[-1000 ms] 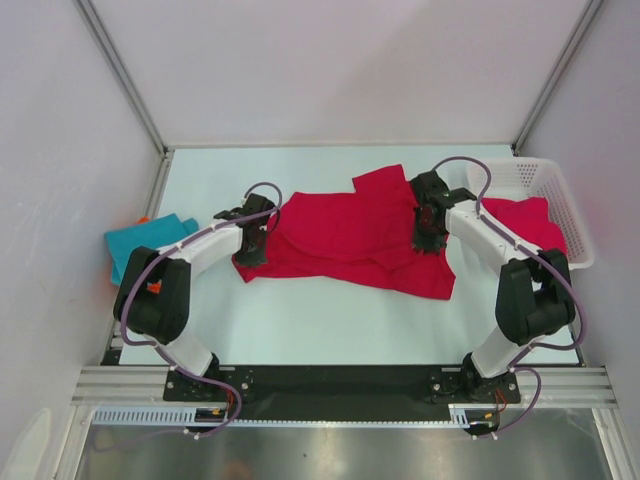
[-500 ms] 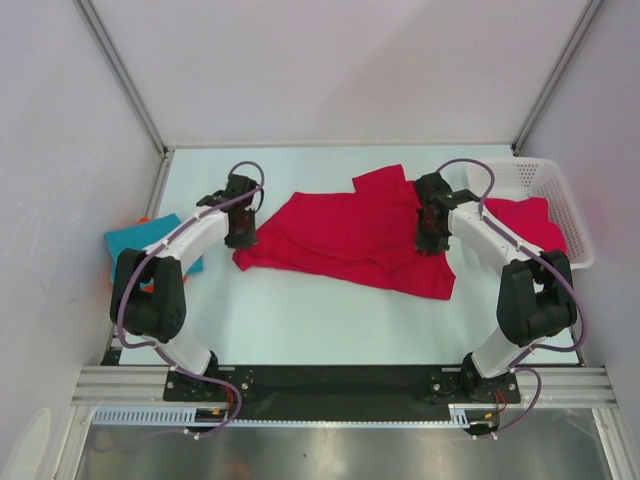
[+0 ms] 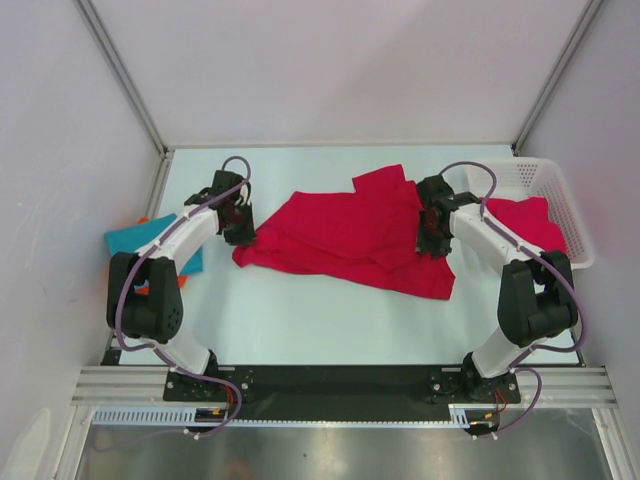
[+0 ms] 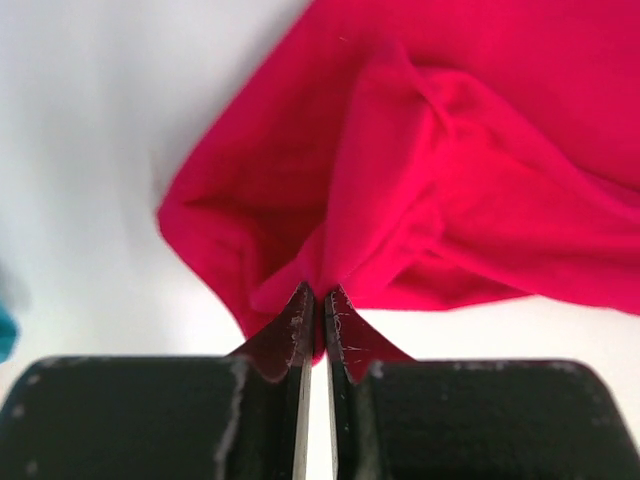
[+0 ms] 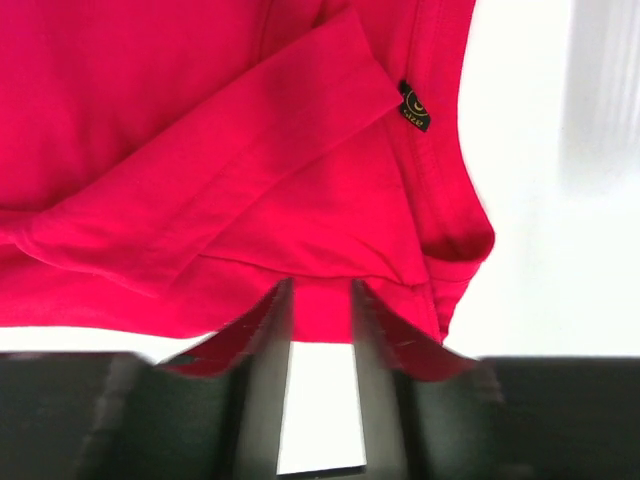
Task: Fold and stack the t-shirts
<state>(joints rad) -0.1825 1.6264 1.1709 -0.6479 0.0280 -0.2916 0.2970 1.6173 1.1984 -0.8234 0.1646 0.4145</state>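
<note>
top, red shirt [image 3: 340,235]: spread on table [image 3: 320,310], just left of basket [image 3: 548,178]; bare table along its near edge.
top, teal shirt [image 3: 125,242]: far left of basket, apart from the red one.
left wrist, my left gripper [image 4: 318,298]: closed, pinching the red shirt's corner fold farthest from basket.
right wrist, my right gripper [image 5: 320,300]: jaws parted, red shirt's near edge showing beyond the gap between my fingertips.

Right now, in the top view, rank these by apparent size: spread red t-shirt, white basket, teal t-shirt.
1. spread red t-shirt
2. white basket
3. teal t-shirt, though the left arm hides part of it, so it may really be bigger.
</note>
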